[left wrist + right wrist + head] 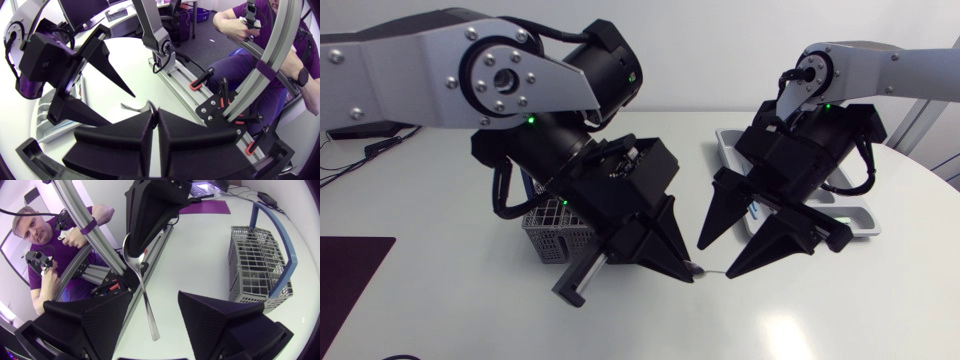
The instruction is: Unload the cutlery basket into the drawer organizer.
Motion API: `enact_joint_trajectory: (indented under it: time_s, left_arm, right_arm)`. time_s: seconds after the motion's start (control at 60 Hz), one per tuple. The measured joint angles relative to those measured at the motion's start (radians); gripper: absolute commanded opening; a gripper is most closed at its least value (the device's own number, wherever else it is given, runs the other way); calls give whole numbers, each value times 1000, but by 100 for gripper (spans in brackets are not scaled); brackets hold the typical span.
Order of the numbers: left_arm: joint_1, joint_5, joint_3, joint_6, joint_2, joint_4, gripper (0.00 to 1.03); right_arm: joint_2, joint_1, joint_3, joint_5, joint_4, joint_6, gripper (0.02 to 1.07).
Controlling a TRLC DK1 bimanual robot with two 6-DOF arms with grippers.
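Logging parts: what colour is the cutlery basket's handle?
Blue: the handle arches over the grey basket, clearest in the right wrist view.

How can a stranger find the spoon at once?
Above the white table, the left arm's matte black pincer clamps a slim silver metal spoon by its bowl. It is the only shiny thing between the black wedges; its handle points at the open right pincer.

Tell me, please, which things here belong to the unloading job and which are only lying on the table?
Belong to the job: spoon, held in the shut left claw; grey cutlery basket; drawer organizer; open right claw.
Only lying about: purple mat; black box with cables.
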Motion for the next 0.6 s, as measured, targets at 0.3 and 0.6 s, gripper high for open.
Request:
enact_joint_trajectory:
  time_s: [0.3,0.6]
  left_arm:
    - [0,12,6,23,11,-6,3]
    - [-12,29,17,64,29,-38,3]
  right_arm:
    - [-7,51,-63,0,-11,-23,50]
    - [-29,51,-80,0,-19,-55,31]
